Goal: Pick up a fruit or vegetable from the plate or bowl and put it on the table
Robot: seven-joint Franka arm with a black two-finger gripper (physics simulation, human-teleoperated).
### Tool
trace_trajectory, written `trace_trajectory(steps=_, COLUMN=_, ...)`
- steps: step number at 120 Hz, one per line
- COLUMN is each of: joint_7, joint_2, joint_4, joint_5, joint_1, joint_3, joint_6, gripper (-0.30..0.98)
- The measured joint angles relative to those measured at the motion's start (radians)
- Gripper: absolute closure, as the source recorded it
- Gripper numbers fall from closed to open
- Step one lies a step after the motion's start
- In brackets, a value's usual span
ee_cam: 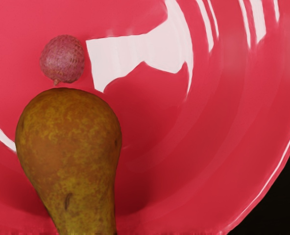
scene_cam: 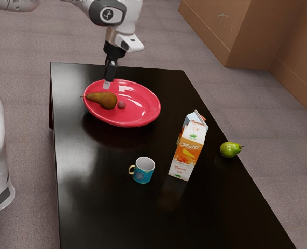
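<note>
My gripper (scene_cam: 107, 84) points down over the back part of the red plate (scene_cam: 138, 120), close to the brown pear (scene_cam: 105, 100); whether it is open or shut cannot be told. The pear lies on the plate's left side in the exterior view, its stem toward the rim. Beside its thick end sits a small pinkish lychee (scene_cam: 122, 105). In the wrist view the brown pear (ee_cam: 71, 147) is large below the hand, with the lychee (ee_cam: 62, 58) near its round end on the red plate (ee_cam: 208, 161).
On the dark table (scene_cam: 101, 207) stand a teal mug (scene_cam: 143, 170) and a tall juice carton (scene_cam: 187, 153). A green pear (scene_cam: 230, 150) lies beyond the carton, by the table's edge on the exterior view's right. Bare tabletop lies around the mug.
</note>
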Motion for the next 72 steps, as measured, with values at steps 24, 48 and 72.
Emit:
trace_trajectory(steps=24, joint_7=0.005, joint_2=0.009, joint_4=-0.035, joint_5=0.035, joint_1=0.014, joint_3=0.023, joint_6=0.054, gripper=0.00)
trace_trajectory(steps=48, joint_7=0.006, joint_2=0.030, joint_4=-0.065, joint_5=0.045, joint_1=0.017, joint_3=0.024, joint_6=0.108, gripper=0.00)
trace_trajectory(steps=72, joint_7=-0.001, joint_2=0.050, joint_4=-0.081, joint_5=0.052, joint_1=0.019, joint_3=0.032, joint_6=0.133, gripper=0.00)
